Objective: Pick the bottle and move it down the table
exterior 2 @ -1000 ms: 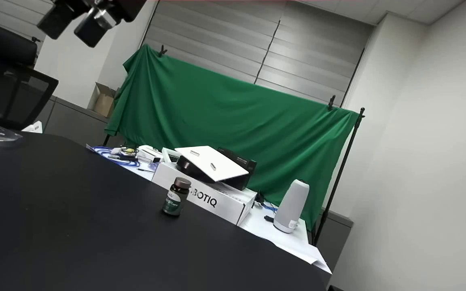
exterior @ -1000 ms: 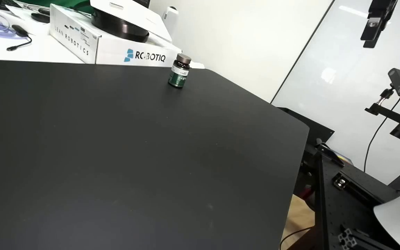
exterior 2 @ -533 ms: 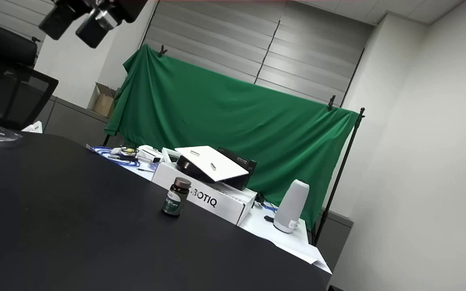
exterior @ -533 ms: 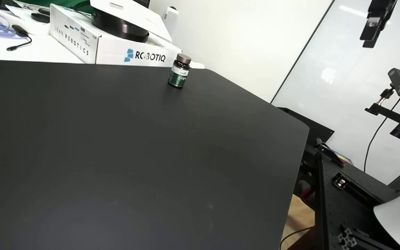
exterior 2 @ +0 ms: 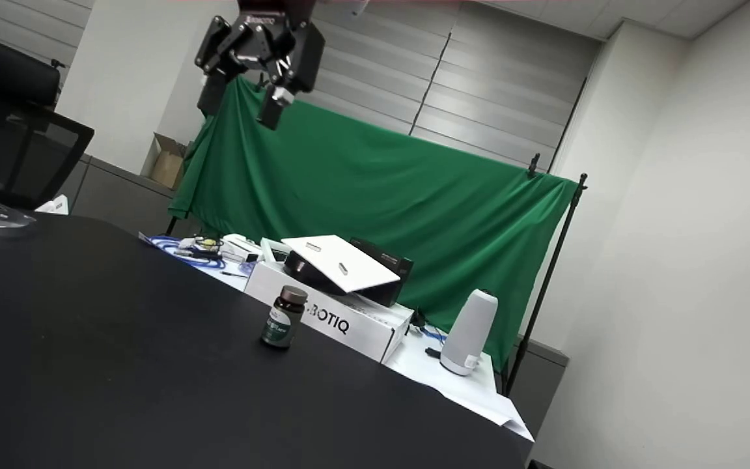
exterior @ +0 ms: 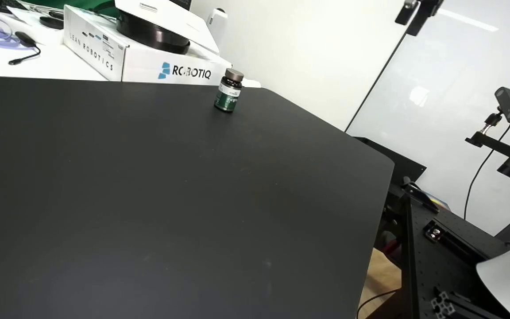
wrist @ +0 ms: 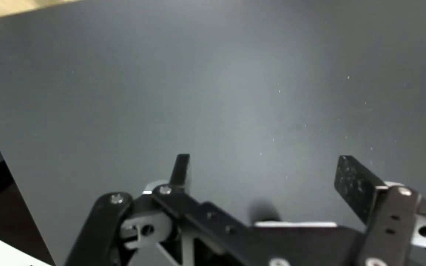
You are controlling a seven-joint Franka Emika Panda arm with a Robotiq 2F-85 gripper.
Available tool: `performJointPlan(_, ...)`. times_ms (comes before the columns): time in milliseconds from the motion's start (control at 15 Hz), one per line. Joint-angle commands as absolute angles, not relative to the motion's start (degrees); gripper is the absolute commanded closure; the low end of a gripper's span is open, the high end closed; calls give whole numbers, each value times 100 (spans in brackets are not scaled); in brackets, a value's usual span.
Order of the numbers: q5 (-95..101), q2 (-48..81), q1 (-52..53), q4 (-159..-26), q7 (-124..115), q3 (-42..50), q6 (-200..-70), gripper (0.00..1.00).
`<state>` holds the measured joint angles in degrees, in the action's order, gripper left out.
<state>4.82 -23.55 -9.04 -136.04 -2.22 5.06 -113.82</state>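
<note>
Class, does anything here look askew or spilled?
In both exterior views the white panel looks askew: its edges don't line up with the white box beneath. The bottle stands upright; no spill shows.

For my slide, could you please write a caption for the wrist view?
An open tool above the black table, fingers spread apart, nothing held between them.

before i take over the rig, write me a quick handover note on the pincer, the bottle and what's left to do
Pincer: open and empty, raised above the black table, apart from the bottle.
Green-labelled bottle: upright on the table, near the edge by the white Robotiq box.
Done: no grasp made yet.
Left: pick the bottle, move it down the table, release it. The views don't mark a target spot.
</note>
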Motion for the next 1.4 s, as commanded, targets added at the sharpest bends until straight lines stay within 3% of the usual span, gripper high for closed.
performJointPlan(0,538,-1054,-886,-12266,-292,577,-11692,0)
performJointPlan(400,343,457,-847,-10275,-285,651,-11594,0)
performJointPlan(600,349,1077,-811,-9310,-331,627,-10948,0)
performJointPlan(667,380,593,-826,-10124,-216,646,-11485,0)
performJointPlan(1333,350,1028,-804,-9489,-218,635,-11110,0)
